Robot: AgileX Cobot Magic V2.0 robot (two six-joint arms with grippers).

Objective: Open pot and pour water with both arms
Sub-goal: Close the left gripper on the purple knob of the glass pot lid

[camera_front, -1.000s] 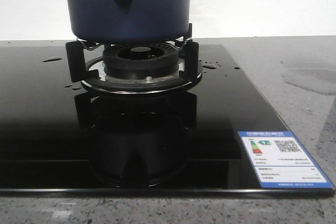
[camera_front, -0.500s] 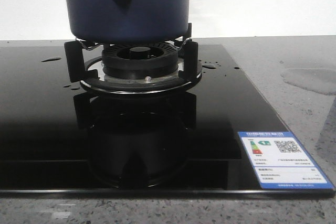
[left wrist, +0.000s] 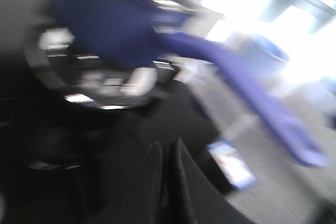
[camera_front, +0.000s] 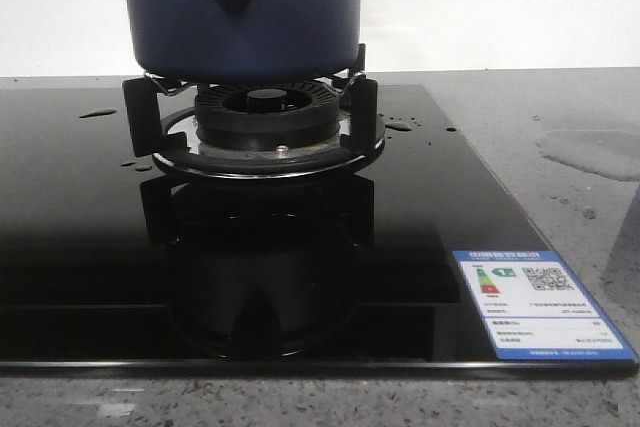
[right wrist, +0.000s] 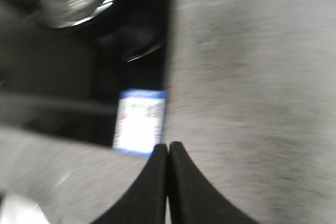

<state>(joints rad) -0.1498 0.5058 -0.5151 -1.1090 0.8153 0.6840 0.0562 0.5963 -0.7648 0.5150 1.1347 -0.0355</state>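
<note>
The dark navy-blue pot (camera_front: 240,12) stands on the burner grate (camera_front: 255,117) of the black glass hob (camera_front: 80,247); its handle lug with a round hole faces the front camera, and its top is cut off by the frame. In the blurred left wrist view the pot (left wrist: 105,19) shows with a long blue handle (left wrist: 252,93) reaching toward the counter. My left gripper (left wrist: 167,144) is shut and empty, over the black hob, apart from the pot. My right gripper (right wrist: 168,146) is shut and empty, over the grey counter by the hob's corner. Neither gripper shows in the front view.
A blue-and-white energy label (camera_front: 535,302) sits on the hob's front right corner and also shows in the right wrist view (right wrist: 139,121). A wet patch (camera_front: 595,152) lies on the grey stone counter at the right. A pale blue container (left wrist: 260,53) stands blurred beyond the handle.
The front view barely changes; the pot stays on the burner. The wet patch at the right looks slightly different in outline.
</note>
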